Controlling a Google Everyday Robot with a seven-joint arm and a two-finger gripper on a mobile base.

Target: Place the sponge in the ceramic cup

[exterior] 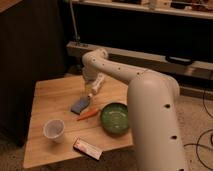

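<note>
You see the white arm point(150, 105) reaching in from the right over the wooden table point(47, 97). The green bowl point(114, 119) sits near the table's right edge. The ceramic cup point(53, 130) stands upright at front left, well apart from the sponge. The red-and-white box point(87, 148) lies at the front edge, and its print is unreadable. The sponge point(80, 105) lies flat at mid-table, just beside the carrot point(88, 113). The gripper point(90, 94) sits at the sponge's far right corner. You cannot tell whether it grips anything.
</note>
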